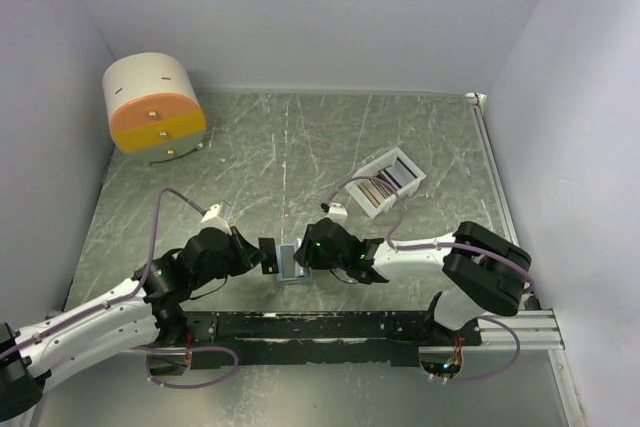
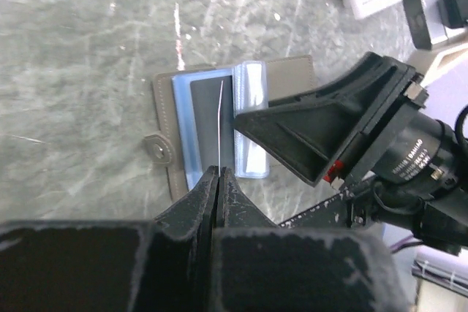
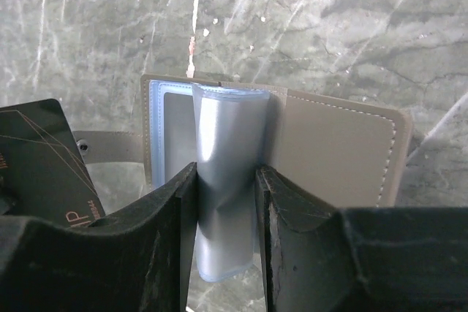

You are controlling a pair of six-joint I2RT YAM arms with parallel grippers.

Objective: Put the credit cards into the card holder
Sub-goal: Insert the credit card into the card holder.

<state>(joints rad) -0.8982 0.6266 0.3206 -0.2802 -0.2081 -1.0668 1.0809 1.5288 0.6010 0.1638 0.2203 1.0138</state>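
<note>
L gripper [image 2: 219, 174]: jaws pinched tight on thin dark plastic card [image 3: 36, 158]. R gripper [image 3: 227, 173]: jaws part-closed on clear sleeves of open taupe-grey bifold card holder [image 3: 336, 151], flat on scratched grey-green marbled tabletop [image 1: 300, 137] btwn arms. Beyond: white slotted tray [image 1: 400, 195], pale plain walls [image 1: 300, 17].

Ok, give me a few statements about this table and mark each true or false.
1. The wallet lies open on the table. True.
2. The left gripper is empty. False: it is shut on a dark card.
3. The right gripper straddles the wallet's clear sleeves. True.
4. The white tray is empty. False: it holds cards.
</note>
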